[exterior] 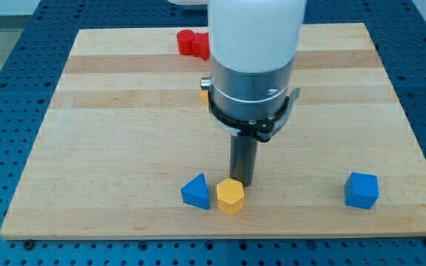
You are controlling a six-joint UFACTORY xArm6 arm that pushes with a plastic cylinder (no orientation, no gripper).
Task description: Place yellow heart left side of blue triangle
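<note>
A blue triangle [195,191] lies near the board's bottom edge, left of centre. A yellow block [230,196] that looks six-sided sits right against its right side. My tip [242,182] stands just above and right of this yellow block, touching or nearly touching it. A second yellow block [205,90] peeks out at the left of the arm's body in the upper middle; most of it is hidden and its shape cannot be made out. Of the two, the mostly hidden one must be the heart.
A red block [191,43] lies at the board's top edge, partly behind the arm. A blue cube-like block [362,190] sits at the bottom right. The wooden board [109,125] rests on a blue perforated table.
</note>
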